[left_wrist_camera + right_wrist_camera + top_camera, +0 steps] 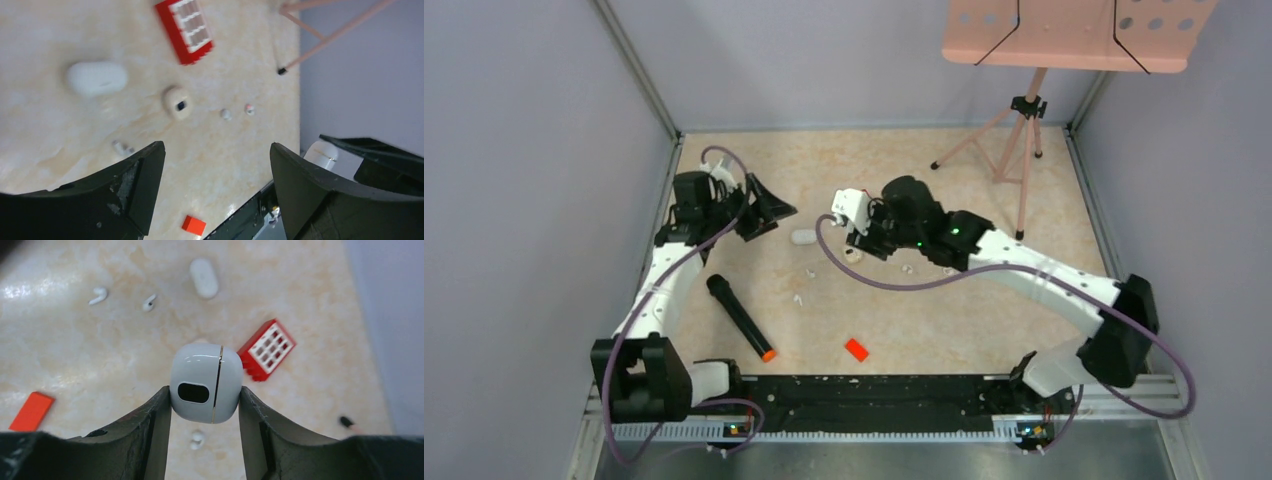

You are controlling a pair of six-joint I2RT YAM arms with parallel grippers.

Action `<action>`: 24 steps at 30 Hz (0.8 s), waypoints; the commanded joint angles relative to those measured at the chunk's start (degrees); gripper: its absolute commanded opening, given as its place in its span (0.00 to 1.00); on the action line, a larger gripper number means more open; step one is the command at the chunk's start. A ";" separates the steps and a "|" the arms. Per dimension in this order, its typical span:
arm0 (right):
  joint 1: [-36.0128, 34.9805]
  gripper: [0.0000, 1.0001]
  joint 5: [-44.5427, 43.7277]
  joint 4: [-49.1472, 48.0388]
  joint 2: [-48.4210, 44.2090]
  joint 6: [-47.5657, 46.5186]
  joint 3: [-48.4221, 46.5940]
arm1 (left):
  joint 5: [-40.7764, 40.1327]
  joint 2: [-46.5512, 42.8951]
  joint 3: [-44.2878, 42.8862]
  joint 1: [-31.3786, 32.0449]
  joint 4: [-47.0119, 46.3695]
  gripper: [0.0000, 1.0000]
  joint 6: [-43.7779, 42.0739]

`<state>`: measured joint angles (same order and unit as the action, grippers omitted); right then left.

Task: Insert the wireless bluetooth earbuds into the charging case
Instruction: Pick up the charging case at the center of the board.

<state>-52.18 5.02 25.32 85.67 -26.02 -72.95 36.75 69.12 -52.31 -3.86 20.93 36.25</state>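
My right gripper (205, 392) is shut on a white rounded charging case (204, 382) with a dark oval port and a thin seam, and holds it above the table; the case also shows in the left wrist view. Four tiny white earbuds lie loose on the table: two to the upper left (98, 295) (148, 303), one under the held case (197, 439) and one farther right. My left gripper (769, 212) is open and empty at the left, above the table (216, 150). The blurred left wrist view shows a cream case with a dark port (177, 102) and small white pieces (121, 147) (226, 114).
A white oval pod (204, 278) lies beyond the earbuds. A red block (266, 349) sits right of the held case. An orange-red chip (856, 349) and a black microphone (740, 317) lie near the front. A pink stand's tripod (1014, 150) is at the back right.
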 commanded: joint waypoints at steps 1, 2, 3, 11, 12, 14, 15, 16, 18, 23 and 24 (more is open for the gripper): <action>0.51 0.40 0.09 -5.51 -7.75 -15.46 1.40 | 17.15 1.90 -6.55 6.31 -18.53 0.82 -4.35; 0.57 0.40 0.06 -5.61 -8.25 -16.72 1.27 | 19.19 2.26 -7.17 7.79 -20.17 0.81 -5.71; 0.68 0.40 0.09 -5.63 -8.56 -17.64 0.99 | 20.20 2.51 -7.91 9.38 -20.37 0.81 -7.78; 0.70 0.40 1.19 -7.71 -8.42 -22.43 -0.16 | 27.63 9.96 -14.08 16.21 -26.19 0.69 -7.93; 0.69 0.40 0.88 -7.74 -8.17 -22.49 -0.70 | 27.95 10.58 -15.00 16.71 -25.44 0.69 -9.55; 0.72 0.40 0.62 -7.75 -7.68 -22.16 -1.72 | 28.63 11.88 -16.95 17.45 -22.12 0.68 -13.11; 0.71 0.40 0.65 -7.74 -7.49 -21.76 -2.28 | 29.29 12.69 -17.84 17.74 -20.25 0.68 -14.45; 0.68 0.40 0.64 -7.74 -7.26 -21.28 -2.67 | 29.74 13.44 -18.78 17.96 -17.95 0.68 -15.61; 0.68 0.40 0.42 -7.81 -7.02 -21.01 -3.27 | 30.72 14.58 -19.70 18.58 -17.03 0.68 -16.14; 0.68 0.40 -0.60 -8.02 -6.92 -20.99 -3.37 | 31.26 16.16 -21.36 20.38 -15.86 0.64 -18.18; 0.71 0.40 -0.84 -8.05 -6.90 -20.86 -3.36 | 31.31 16.59 -21.79 20.53 -15.24 0.63 -18.37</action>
<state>-51.57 4.97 19.92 79.26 -46.72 -73.19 65.58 84.84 -70.67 15.62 4.58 21.34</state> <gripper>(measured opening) 0.465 0.643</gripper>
